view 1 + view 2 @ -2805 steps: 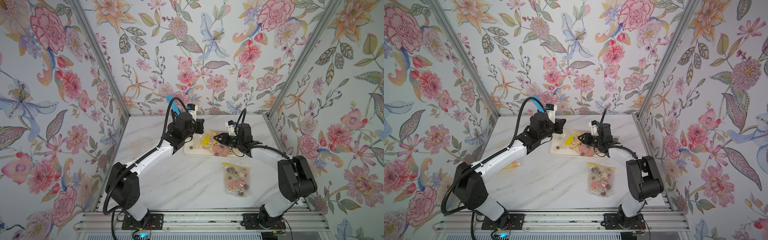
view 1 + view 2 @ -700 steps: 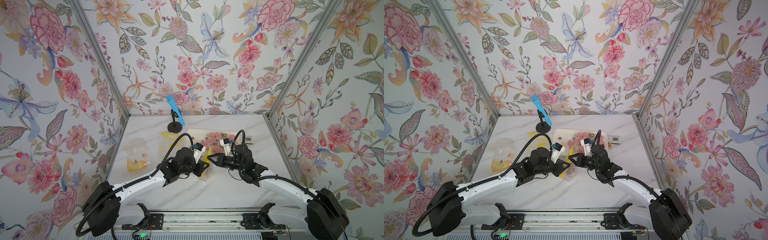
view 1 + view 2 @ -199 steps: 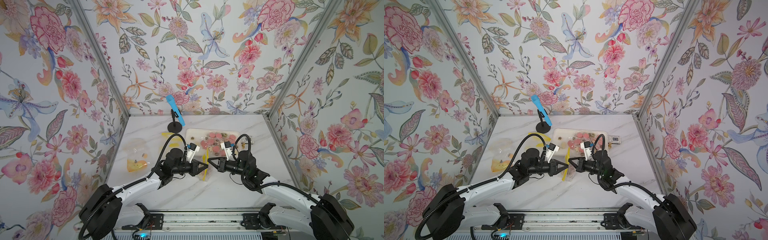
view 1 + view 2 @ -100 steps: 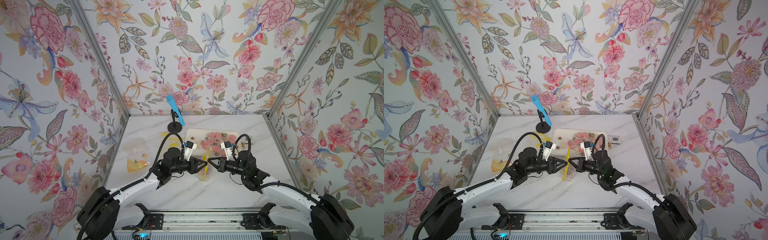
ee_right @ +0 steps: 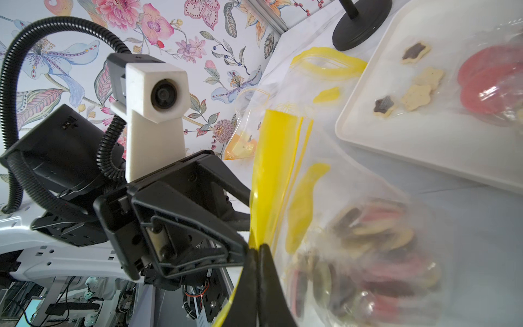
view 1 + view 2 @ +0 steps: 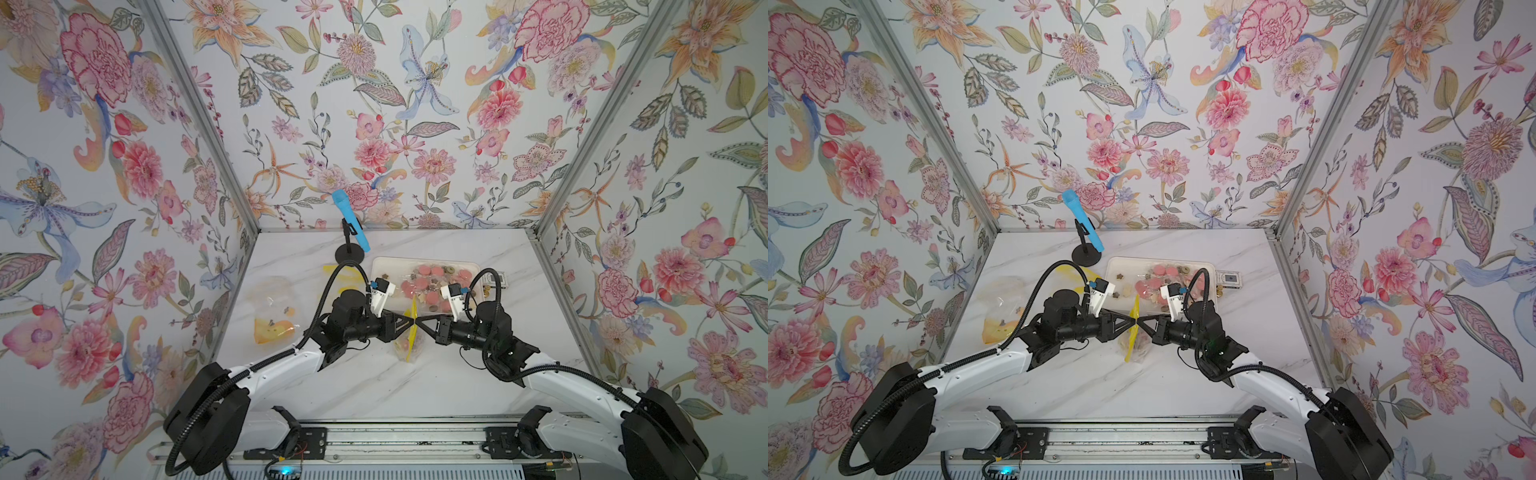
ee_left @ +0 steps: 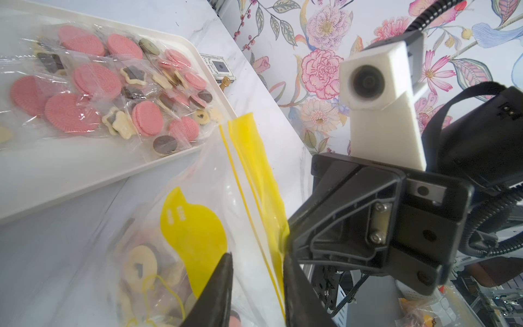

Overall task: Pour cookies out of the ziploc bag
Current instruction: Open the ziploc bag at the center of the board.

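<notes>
Firmly, right hand point(image 6: 417, 323) on bag point(image 6: 406, 348).

Bright, even light; wrist-cam foreground blurry, edges warped.

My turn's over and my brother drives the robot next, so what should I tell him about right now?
Grippers: left gripper open, jaws either side of the yellow zip strip, not pinching; right gripper shut on that strip.
Things: ziploc bag held up by its top in front of the white tray, cookies inside.
Done: other cookies already lie on the tray.
Left: zip looks closed; probably pull it open, then tip the bag over the tray.
</notes>
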